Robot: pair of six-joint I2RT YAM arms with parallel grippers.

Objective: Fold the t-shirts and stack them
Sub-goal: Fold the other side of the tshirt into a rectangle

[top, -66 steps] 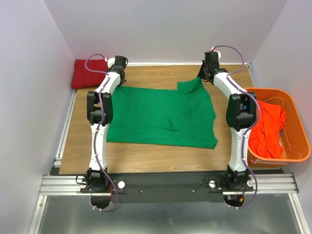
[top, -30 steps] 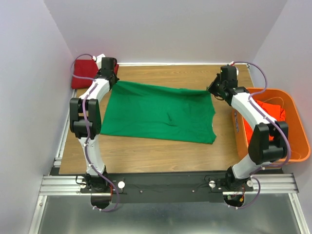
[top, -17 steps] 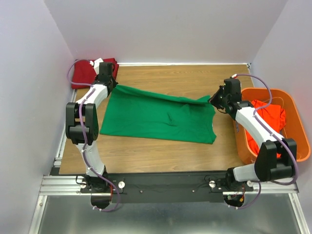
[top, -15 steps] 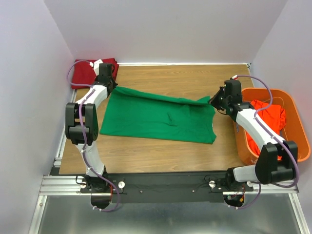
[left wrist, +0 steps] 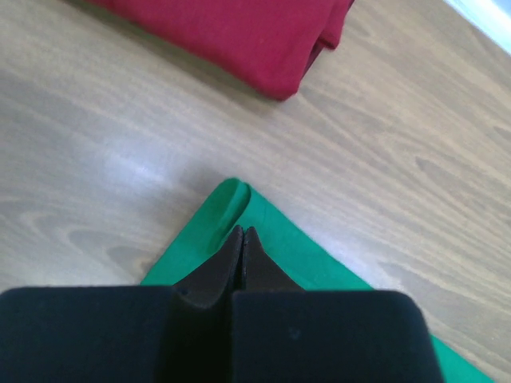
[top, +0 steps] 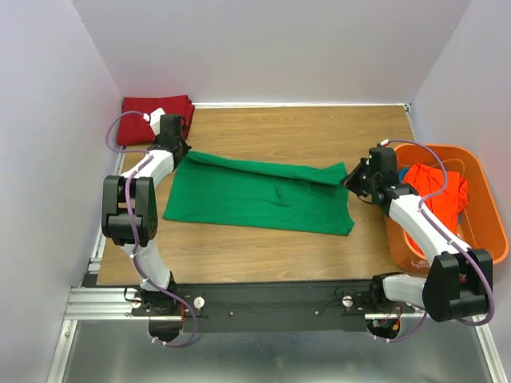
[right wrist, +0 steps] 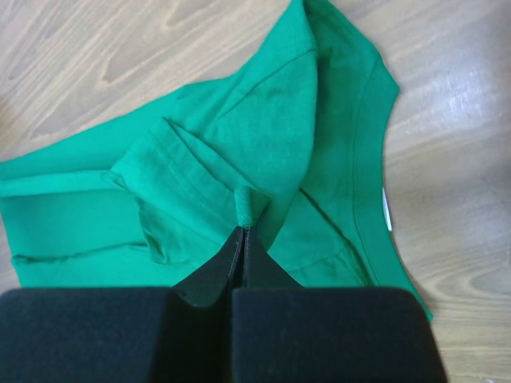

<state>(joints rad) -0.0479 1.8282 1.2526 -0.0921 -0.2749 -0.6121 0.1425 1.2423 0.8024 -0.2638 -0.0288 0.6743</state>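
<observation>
1. The green t-shirt [top: 263, 199] is spread on the wooden counter [top: 287, 128] between the two arms; its far edge is raised a little and is drawn almost straight from one hand to the other.
2. The left hand [left wrist: 242, 239] is closed at the far left corner of the green t-shirt; the fingertips are pressed together with the corner cloth at them, so this corner is judged to be pinched.
3. The right hand [right wrist: 242, 235] is closed on the far right corner of the green t-shirt, beside the neck opening; a small tuck of green cloth is seen standing up between the tips.
4. The dark red t-shirt [top: 156, 112] is laid folded beyond the far left corner of the green t-shirt, apart from it; the orange-red t-shirt [top: 439, 195] is left in a heap inside the orange basket [top: 487, 231], to the right of the green t-shirt.
5. The cloth is judged to be thin, soft and light; it is expected to sag and wrinkle wherever it is not supported, and to slide easily over the smooth wood.
6. A hold is best taken at the corners and hems, where the cloth is doubled and thicker; both corners should be carried together with the edge kept tight, otherwise a crooked fold may be made.
7. Only a little cloth is held in each pinch; a slip under a strong pull is judged possible.
</observation>
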